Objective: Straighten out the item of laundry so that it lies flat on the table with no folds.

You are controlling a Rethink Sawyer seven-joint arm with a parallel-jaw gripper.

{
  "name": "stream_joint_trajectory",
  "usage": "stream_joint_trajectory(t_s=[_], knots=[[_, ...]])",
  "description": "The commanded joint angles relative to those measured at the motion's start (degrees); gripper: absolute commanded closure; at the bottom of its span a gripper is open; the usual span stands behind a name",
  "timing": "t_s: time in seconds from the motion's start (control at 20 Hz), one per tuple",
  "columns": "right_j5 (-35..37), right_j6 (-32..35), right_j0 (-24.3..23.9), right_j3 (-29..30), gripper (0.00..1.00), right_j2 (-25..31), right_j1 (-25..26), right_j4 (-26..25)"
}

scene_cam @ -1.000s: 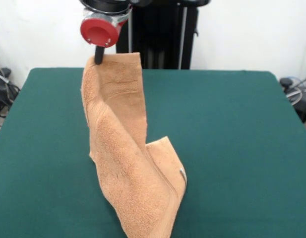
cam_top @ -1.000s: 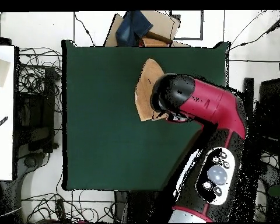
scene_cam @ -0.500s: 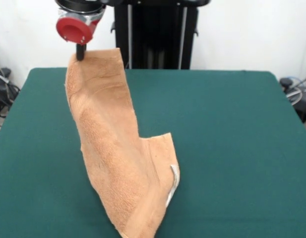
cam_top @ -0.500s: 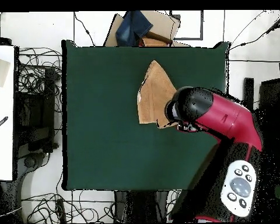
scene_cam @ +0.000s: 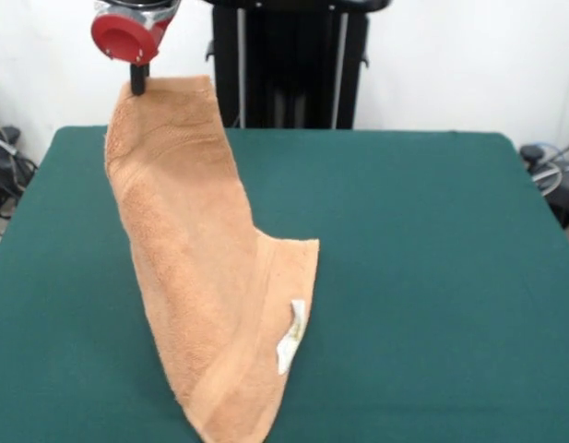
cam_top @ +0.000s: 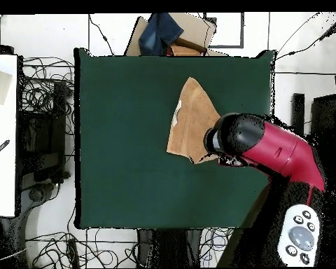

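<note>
One towel hung from the fingers in the front view, pinched at its top corner at about eleven o'clock in the frame. From that corner the cloth fell in a long slanted sheet toward six o'clock, widening on the way down. Its lower part rested on the green counter, close to the counter's near edge. A flap spread out toward three o'clock from the main sheet, and a white label with a yellow mark hung at that flap's edge.

Only a short black stub of the fingers showed below the red disc of the wrist, and it met the towel's upper hem. The gap between the fingers could not be made out, but they were closed on the towel's corner, since that corner was held well above the counter. The arm above the wrist was cut off by the top edge of the frame. The towel's bottom tip ran out of the frame at six o'clock.

From overhead, the towel appeared as a tan wedge right of the counter's middle. The black and red arm covered its edge at about four o'clock, hiding the fingers there entirely.
</note>
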Motion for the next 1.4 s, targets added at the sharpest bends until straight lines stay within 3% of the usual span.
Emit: stream_joint_trajectory(t_s=[0.05,0.9,1.4], knots=[[0.63,-11.0,-0.2,6.92,1.0,7.02,-1.95,-3.32],[-6.92,-9.62,-1.4,12.04,1.0,9.03,-1.74,-5.6],[-15.65,-14.91,-7.14,19.67,1.0,11.88,-3.35,-9.27]])
